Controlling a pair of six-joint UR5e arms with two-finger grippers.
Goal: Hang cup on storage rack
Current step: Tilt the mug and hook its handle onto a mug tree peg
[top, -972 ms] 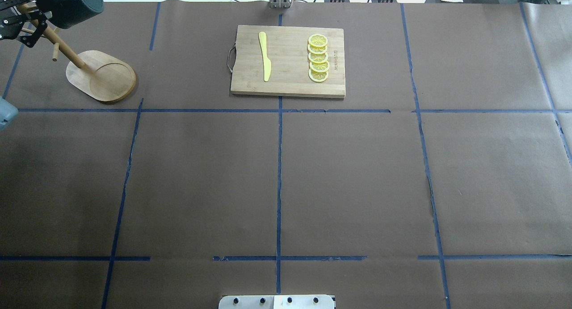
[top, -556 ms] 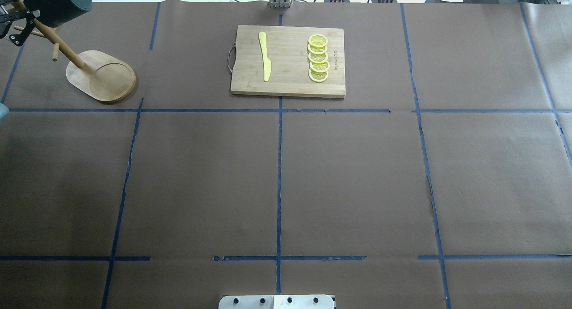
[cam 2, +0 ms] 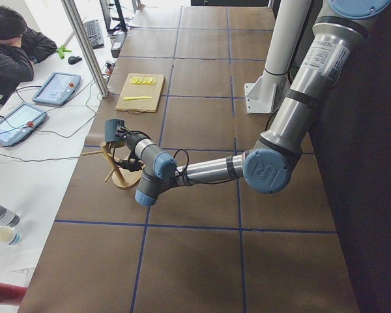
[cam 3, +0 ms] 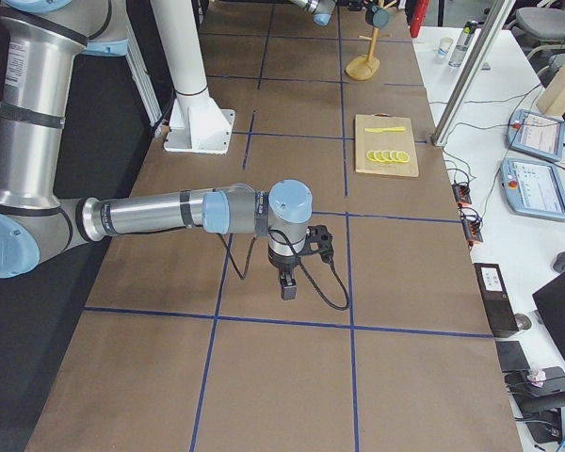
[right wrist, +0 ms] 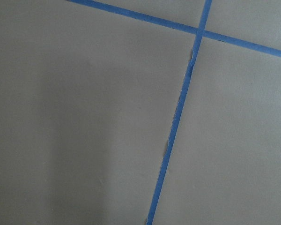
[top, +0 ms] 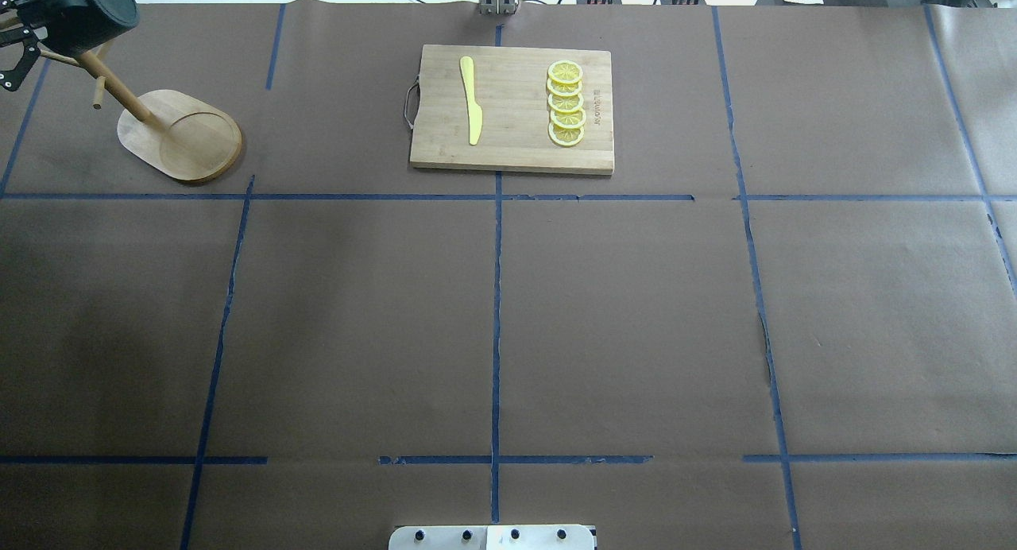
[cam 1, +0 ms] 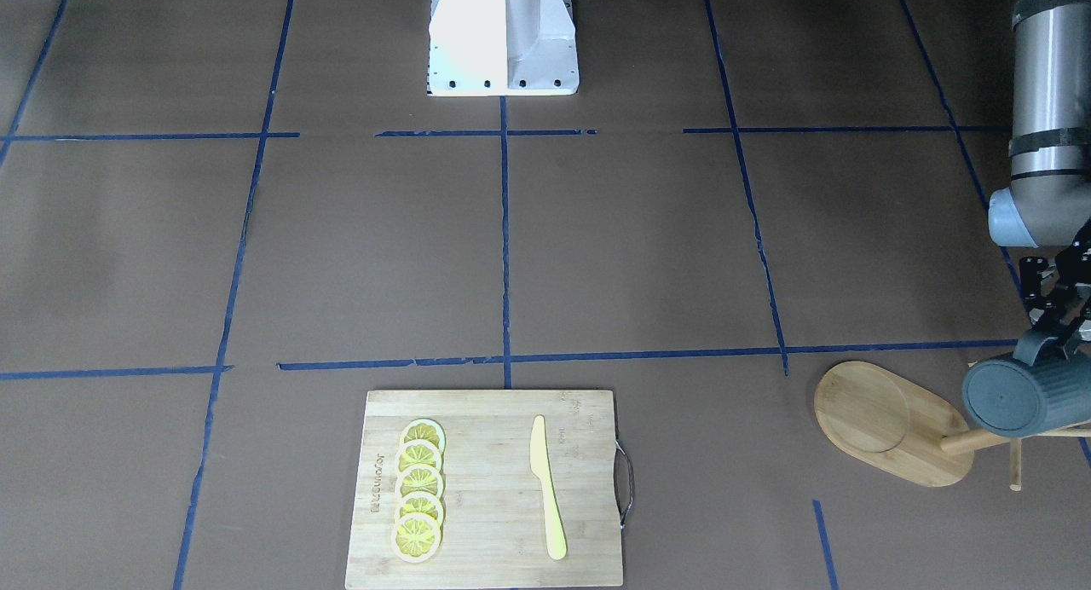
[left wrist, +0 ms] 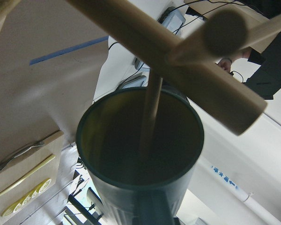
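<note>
Nearest the robot's base, the right gripper (cam 3: 284, 282) hangs pointing down over the bare table (cam 3: 292, 377). Whether its jaws are open cannot be told, and its wrist camera shows only tabletop and blue tape (right wrist: 178, 117). Farther out, a cutting board (top: 516, 149) carries a yellow knife (top: 472, 101) and a row of lemon slices (top: 566, 103), well apart from the work. At the far left corner, the left gripper (cam 1: 1047, 343), jaws closed on the handle (cam 1: 1031, 348), holds the cup (top: 83, 13) on its side in the air at the top of the rack (top: 119, 89), beyond the oval base (top: 191, 141). In the left wrist view a thin peg (left wrist: 152, 108) runs from the post (left wrist: 145, 35) into the cup's open mouth, though how deep is hard to tell. The step in hand appears to be the hanging itself: the cup is at the peg but not yet let go. The next move likely calls for settling the cup until the peg bears its weight, then parting the jaws and backing away without jogging the light rack.
</note>
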